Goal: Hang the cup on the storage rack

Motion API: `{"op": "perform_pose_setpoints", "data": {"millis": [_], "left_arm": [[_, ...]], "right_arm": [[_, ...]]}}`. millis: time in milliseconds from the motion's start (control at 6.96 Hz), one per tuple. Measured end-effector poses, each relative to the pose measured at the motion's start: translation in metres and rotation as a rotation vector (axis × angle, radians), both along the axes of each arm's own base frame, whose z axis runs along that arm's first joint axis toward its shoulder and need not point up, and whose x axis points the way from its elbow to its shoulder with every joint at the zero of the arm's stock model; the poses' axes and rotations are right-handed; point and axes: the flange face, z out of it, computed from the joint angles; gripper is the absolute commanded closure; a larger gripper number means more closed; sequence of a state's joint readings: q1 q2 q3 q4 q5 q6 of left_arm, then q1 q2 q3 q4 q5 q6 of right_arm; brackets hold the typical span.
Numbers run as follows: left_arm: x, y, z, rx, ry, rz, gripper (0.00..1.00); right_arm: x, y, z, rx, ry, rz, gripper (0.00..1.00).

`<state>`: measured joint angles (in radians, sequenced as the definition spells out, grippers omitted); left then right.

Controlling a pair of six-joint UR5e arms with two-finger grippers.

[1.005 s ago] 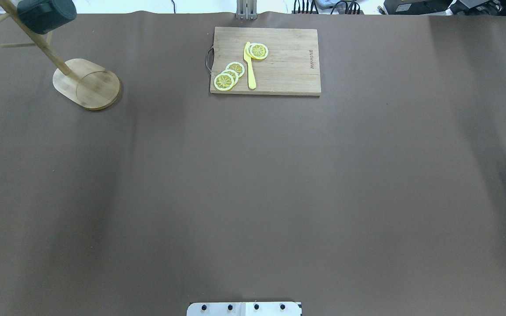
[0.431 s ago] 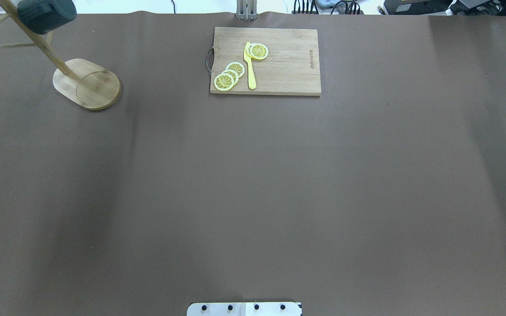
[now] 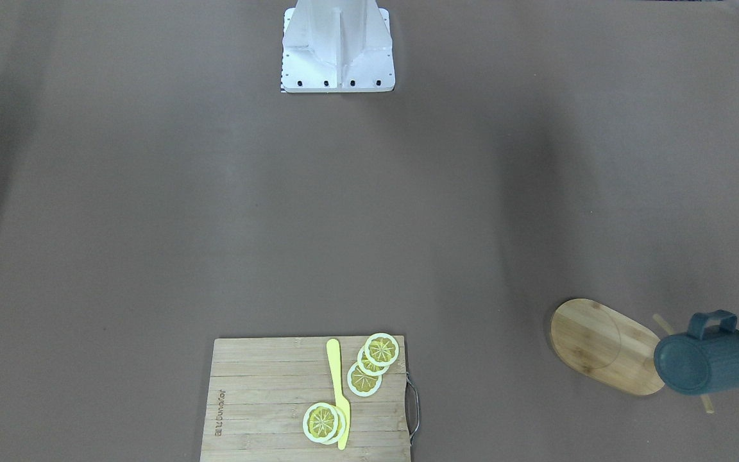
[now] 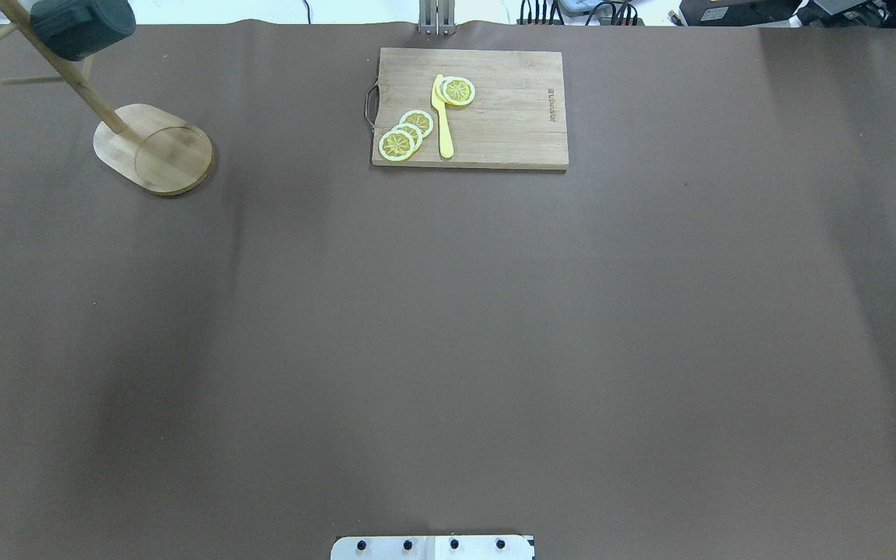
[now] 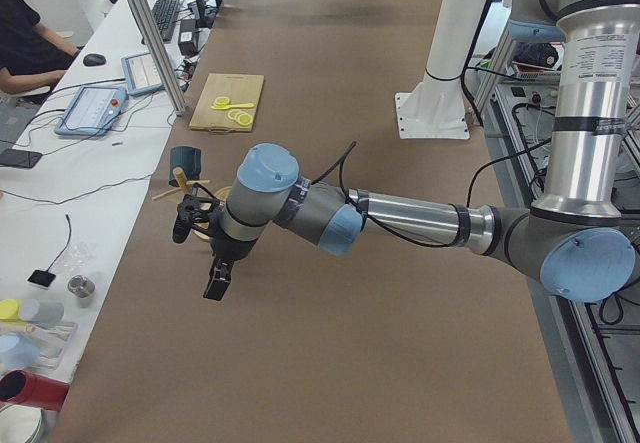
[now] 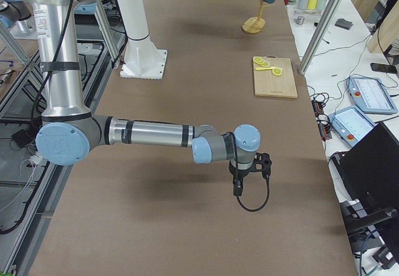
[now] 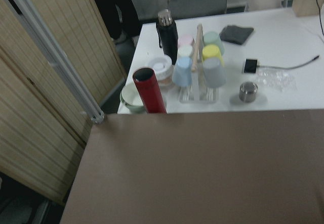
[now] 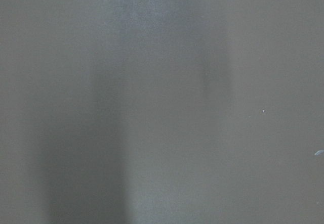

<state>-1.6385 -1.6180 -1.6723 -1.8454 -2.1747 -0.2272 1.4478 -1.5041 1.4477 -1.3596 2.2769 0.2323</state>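
A: Cup (image 3: 706, 362): where is it?
B: Hanging mouth-first on a peg of the rack (image 3: 600, 346), clear of the table (image 4: 448, 350), at its far left corner. Nothing grips it.
A: And the arms?
B: The left gripper (image 5: 212, 293) hovers on the rack's side, apart from it. The right gripper (image 6: 237, 192) hangs over bare table, well apart. Only side views show their fingers, so I cannot tell whether they are apart or together.
A: What's left?
B: I'd judge the hanging done. The board (image 4: 510, 132) with slices (image 4: 397, 144) and knife (image 4: 442, 124) plays no part.
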Motion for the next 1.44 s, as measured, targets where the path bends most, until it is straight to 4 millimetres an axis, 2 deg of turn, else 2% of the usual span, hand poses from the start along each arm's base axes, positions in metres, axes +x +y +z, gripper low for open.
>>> {"op": "perform_pose_setpoints", "data": {"millis": [287, 431, 718, 862, 1005, 1436], "left_arm": [[0.052, -0.003, 0.023, -0.103, -0.022, 0.212, 0.02], [0.064, 0.005, 0.041, -0.138, -0.023, 0.259, 0.02], [0.072, 0.017, 0.072, -0.191, -0.014, 0.287, 0.02], [0.073, 0.021, 0.079, -0.197, -0.013, 0.290, 0.02], [0.073, 0.022, 0.081, -0.194, -0.012, 0.291, 0.02], [0.073, 0.021, 0.077, -0.183, 0.001, 0.294, 0.02]], "right_arm": [[-0.001, 0.000, 0.001, -0.006, -0.005, 0.001, 0.00], [-0.001, -0.001, 0.000, -0.006, -0.009, 0.001, 0.00], [-0.002, 0.000, -0.003, -0.011, -0.029, -0.002, 0.00], [0.000, 0.000, -0.006, -0.016, -0.057, 0.002, 0.00], [0.006, 0.001, -0.013, -0.030, -0.080, 0.014, 0.00], [0.018, 0.010, -0.057, -0.090, -0.093, 0.036, 0.00]]}}
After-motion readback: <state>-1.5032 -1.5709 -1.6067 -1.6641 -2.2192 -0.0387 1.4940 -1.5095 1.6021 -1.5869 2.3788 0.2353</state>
